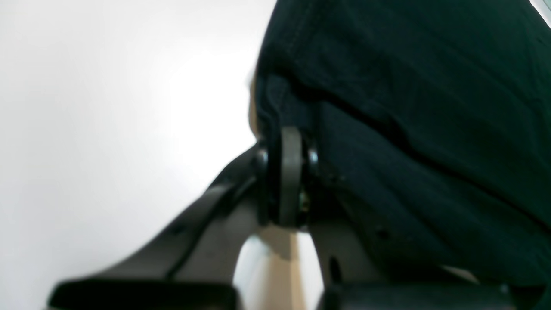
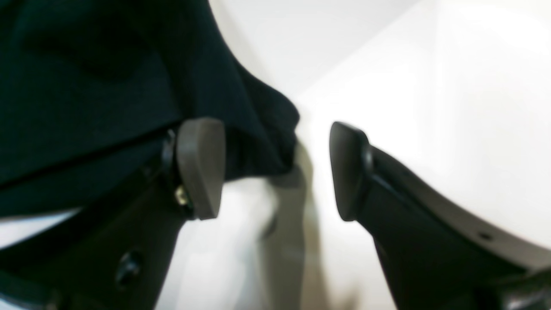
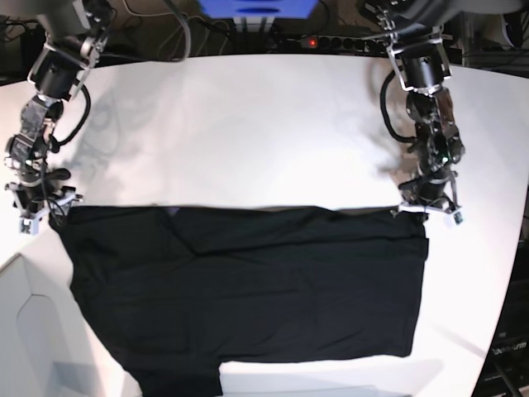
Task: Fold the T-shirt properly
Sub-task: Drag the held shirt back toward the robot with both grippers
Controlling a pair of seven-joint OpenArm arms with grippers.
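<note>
The black T-shirt (image 3: 248, 281) lies spread flat on the white table (image 3: 248, 124), its straight far edge running between my two grippers. At the cloth's far right corner in the base view, my left gripper (image 3: 423, 208) has its fingers together. In the left wrist view the left gripper (image 1: 289, 146) is pinched on the stitched edge of the T-shirt (image 1: 409, 107). At the far left corner sits my right gripper (image 3: 37, 217). The right wrist view shows the right gripper (image 2: 275, 170) open, with a corner of the T-shirt (image 2: 86, 86) reaching into the gap behind one pad (image 2: 200, 168).
A power strip with a red light (image 3: 310, 41), cables and a blue box (image 3: 256, 10) lie beyond the table's far edge. A white panel (image 3: 33, 331) stands off the table's near left corner. The shirt's near part lies on the table.
</note>
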